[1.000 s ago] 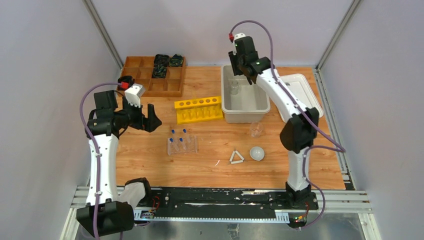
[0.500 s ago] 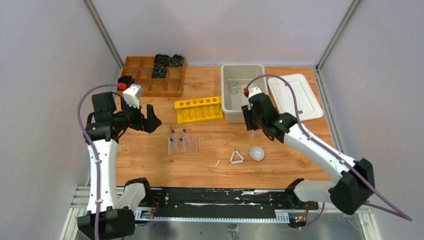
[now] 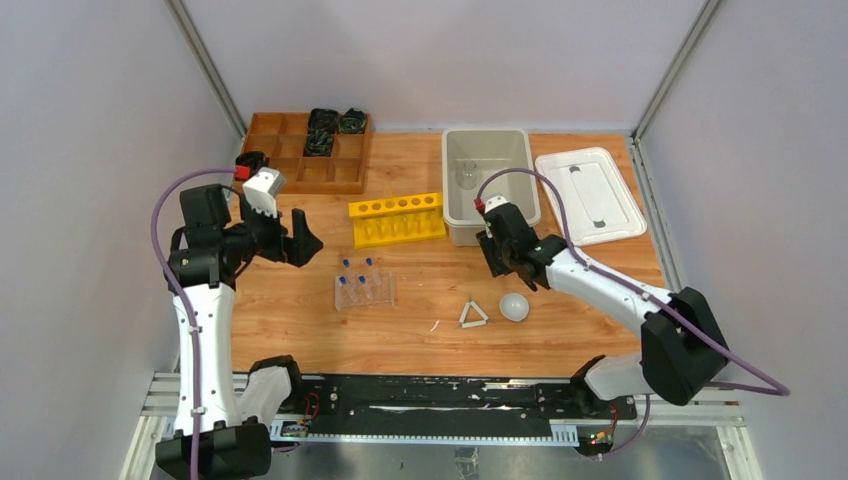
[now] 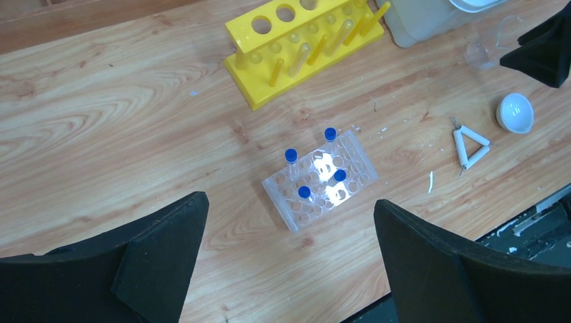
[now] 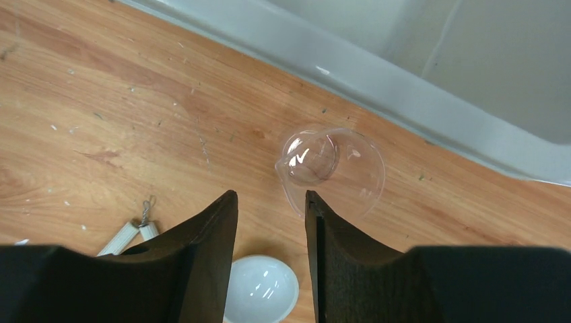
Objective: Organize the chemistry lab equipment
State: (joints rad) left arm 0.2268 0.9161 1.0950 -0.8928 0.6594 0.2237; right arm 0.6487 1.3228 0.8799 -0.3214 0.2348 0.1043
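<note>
Right gripper [image 5: 269, 202] hangs with jaws a little apart and empty, close to a small clear beaker [image 5: 333, 171] on the wood beside the grey bin [image 5: 404, 101]. Its glass is faint to see. Black fingers cut off the white dish [image 5: 262, 293] and the triangle frame [image 5: 128, 235]. Left gripper [image 4: 289, 205], wide open and empty, is above the tube rack [image 4: 320, 182]

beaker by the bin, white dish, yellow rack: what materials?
Beaker: clear and glossy, glass or hard plastic; table grain shows through, sharp glints.
Dish: white, glazed look, probably porcelain; soft highlight.
Rack: opaque uniform yellow, looks like moulded plastic.
</note>
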